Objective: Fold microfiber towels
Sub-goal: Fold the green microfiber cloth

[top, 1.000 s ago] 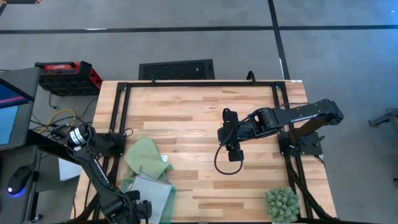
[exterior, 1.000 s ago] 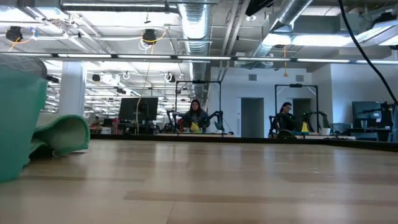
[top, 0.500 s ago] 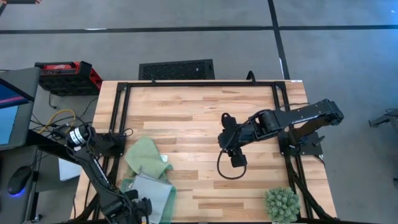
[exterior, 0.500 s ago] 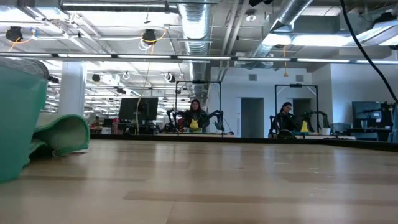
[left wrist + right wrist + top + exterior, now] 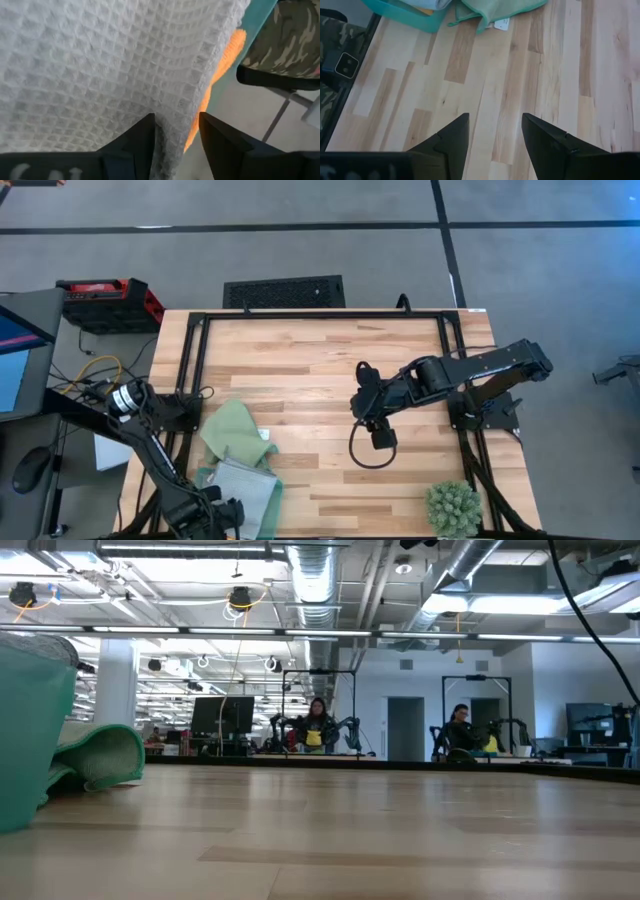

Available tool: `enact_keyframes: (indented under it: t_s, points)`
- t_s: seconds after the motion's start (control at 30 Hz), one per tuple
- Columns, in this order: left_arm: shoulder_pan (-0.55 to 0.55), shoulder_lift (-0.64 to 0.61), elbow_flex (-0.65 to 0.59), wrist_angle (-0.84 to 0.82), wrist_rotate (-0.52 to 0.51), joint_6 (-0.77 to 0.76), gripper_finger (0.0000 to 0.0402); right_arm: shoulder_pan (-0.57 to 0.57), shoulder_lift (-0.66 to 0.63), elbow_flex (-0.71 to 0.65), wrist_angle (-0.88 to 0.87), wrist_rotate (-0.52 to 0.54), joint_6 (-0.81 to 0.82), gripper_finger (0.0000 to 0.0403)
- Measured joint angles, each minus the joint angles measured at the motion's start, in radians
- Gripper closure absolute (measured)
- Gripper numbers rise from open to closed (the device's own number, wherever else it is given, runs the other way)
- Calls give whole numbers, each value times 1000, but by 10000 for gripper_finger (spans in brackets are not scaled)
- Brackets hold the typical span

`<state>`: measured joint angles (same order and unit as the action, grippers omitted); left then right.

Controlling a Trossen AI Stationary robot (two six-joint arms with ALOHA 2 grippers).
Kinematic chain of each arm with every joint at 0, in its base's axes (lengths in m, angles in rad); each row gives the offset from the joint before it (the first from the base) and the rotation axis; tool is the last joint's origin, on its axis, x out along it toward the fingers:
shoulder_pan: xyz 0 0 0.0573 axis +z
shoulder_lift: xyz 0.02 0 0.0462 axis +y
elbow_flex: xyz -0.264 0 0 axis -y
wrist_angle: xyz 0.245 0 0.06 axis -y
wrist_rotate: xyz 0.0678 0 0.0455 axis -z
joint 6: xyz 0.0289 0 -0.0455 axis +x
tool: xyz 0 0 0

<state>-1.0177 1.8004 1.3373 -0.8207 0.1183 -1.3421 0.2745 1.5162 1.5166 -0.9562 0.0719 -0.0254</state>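
Note:
A pale grey waffle-weave towel fills the left wrist view; it lies in the teal tray at the table's near left corner. An orange towel shows under its edge. My left gripper points down over this grey towel, fingers open on either side of the towel's edge. A light green towel lies crumpled on the wood just beyond the tray, also seen as the green towel. My right gripper hangs open over bare wood at the table's middle. My left gripper stands from above with its open fingers astride the grey towel's hemmed edge. I cannot tell whether the fingers touch the cloth. The towel lies slack on the pile.
A spiky green plant stands at the near right corner. Black frame rails run along the table's left, far and right sides. In the low view the tray's wall and the green towel sit at the left. A red case lies off the table.
My right gripper has turned a little at the wrist, its tip swinging slightly toward the near edge. The towels lie as they did.

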Motion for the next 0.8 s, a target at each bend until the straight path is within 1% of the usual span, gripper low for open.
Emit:
enact_keyframes:
  t_s: [0.2,0.27,0.33,0.4,0.47,0.6,0.67,0.73,0.8]
  points:
    - [13,-48,34,-30,-21,22,254,0,0,0,4,0,0,198]
    - [13,-76,52,-70,-48,22,254,0,0,0,4,0,0,198]
    - [13,-107,68,-130,-109,10,254,0,0,0,4,0,0,198]
    - [21,-137,76,-209,-220,-7,254,0,0,0,4,0,0,198]
    - [38,-159,77,-300,-301,-21,254,0,0,0,4,0,0,198]
    - [113,-194,77,-510,-374,-51,254,0,0,0,4,0,0,198]
    - [167,-197,77,-609,-387,-55,254,0,0,0,4,0,0,198]
    - [231,-197,69,-666,-389,-36,254,0,0,0,4,0,0,198]
    - [299,-197,48,-673,-390,10,254,0,0,0,5,0,0,198]
